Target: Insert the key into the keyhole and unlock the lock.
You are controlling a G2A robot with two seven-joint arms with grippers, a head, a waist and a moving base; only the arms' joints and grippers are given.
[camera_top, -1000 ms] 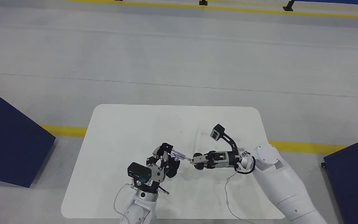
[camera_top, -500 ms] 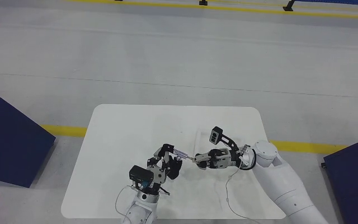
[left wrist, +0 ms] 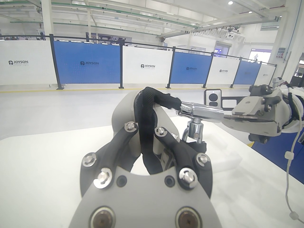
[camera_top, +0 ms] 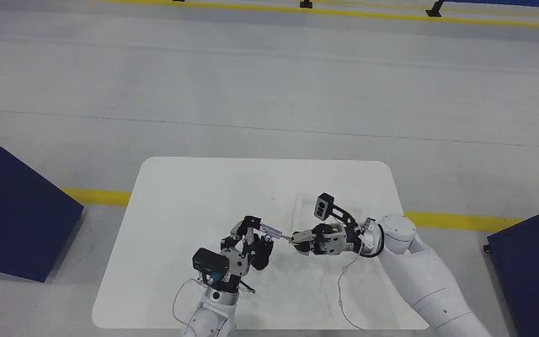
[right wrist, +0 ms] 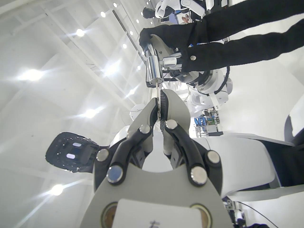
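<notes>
From here I see my left hand (camera_top: 254, 242) clamped on the lock (right wrist: 152, 65), its fingers (right wrist: 180, 34) closed on the black fabric-covered band beside the chrome body, so the lock is held up off the white table (camera_top: 185, 202) rather than lying on it. The lock's body lies roughly level, and its keyhole (right wrist: 155, 81) end faces my other arm. My right hand (right wrist: 159, 106) is closed on the key (right wrist: 157, 93), with the flat head pinched between the two fingertips. The thin blade runs straight from those fingertips into the end of the lock. I cannot tell how deep the blade sits. I also cannot tell whether the shackle (right wrist: 147, 48) is released. In the top view the two hands meet tip to tip over the near-middle part of the table, the left one coming up from the near edge and the right arm reaching in from the right side. A thin white cable (camera_top: 341, 291) hangs from the right arm and trails over the table toward the near edge.
</notes>
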